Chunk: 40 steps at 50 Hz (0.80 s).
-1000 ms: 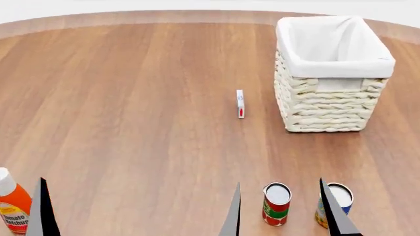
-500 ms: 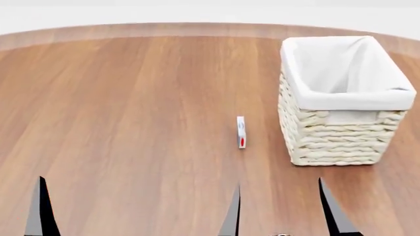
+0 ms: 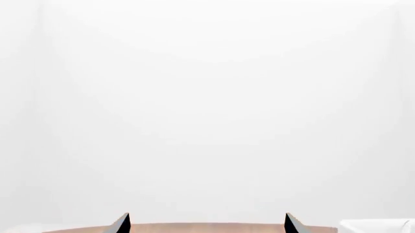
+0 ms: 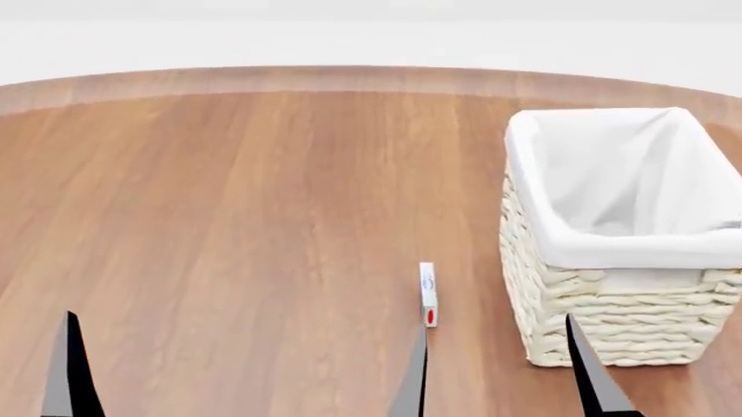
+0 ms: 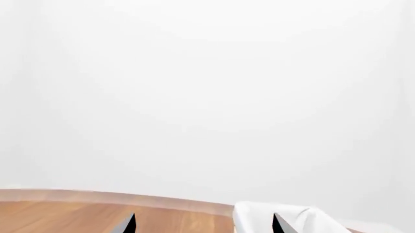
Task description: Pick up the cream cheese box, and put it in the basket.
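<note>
On the counter, head view, left to right:
Left gripper: only one dark pointed finger rises from the lower edge, at far left; the gripper holds nothing.
Counter: brown wood-grain top with a curved far edge, white background beyond it.
Cream cheese box: small thin white box standing on its narrow edge on the wood, with a faint blue mark on its upper part and a red mark near its lower end; it lies left of the basket, near it but not touching, and just beyond the tip of the middle finger. No finger touches it.
Basket: square cream woven basket with a white cloth liner folded over its rim, upright at the right side; the visible part of its inside shows only the liner.
Right gripper: in the head view two dark fingers show, one near the middle and one in front of the basket's lower left corner.

Left wrist view:
Left gripper: two dark fingertips at the lower edge, apart, nothing between them; a thin strip of the counter lies behind, the rest is white background.

Right wrist view:
Right gripper: two dark fingertips at the lower edge, apart and empty.
Counter: far edge visible at left.
Basket: white liner rim shows beyond the fingers.
</note>
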### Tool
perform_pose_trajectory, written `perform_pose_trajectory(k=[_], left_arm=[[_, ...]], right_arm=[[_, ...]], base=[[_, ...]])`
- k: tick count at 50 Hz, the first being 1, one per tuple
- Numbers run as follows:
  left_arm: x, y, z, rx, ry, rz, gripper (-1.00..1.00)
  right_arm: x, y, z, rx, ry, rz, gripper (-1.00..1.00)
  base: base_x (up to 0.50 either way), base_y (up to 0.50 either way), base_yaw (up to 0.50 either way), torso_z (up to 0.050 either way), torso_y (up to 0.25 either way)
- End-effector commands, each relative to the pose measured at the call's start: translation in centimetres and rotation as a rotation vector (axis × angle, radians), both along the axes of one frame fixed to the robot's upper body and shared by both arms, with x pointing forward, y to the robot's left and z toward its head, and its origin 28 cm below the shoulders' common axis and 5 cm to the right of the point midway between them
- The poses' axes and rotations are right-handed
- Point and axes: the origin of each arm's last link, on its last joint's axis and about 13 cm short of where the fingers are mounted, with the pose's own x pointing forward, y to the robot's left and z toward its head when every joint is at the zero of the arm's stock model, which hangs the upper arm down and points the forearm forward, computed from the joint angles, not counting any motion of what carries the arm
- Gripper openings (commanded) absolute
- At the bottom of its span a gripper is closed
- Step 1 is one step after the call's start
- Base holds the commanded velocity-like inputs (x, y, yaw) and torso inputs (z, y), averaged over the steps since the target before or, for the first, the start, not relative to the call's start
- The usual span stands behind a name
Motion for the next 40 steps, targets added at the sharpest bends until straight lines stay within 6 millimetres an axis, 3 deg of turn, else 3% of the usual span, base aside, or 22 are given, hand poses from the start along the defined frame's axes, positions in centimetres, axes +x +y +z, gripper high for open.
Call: perform_pose_trajectory(k=[1,40], left_arm=[[0.01,0.02,0.02,-0.003,-0.002,0.002,1.0],[-0.03,-0.04,-0.06,0.001,-0.001,-0.006,1.0]], right_arm=[[0.01,0.05,-0.01,0.0,0.0,0.002,1.0],[0.03,0.11,-0.04,0.007,0.007,0.006,1.0]], base=[[0.36,0.0,0.0,0.0,0.0],[0.34,0.0,0.0,0.0,0.001]])
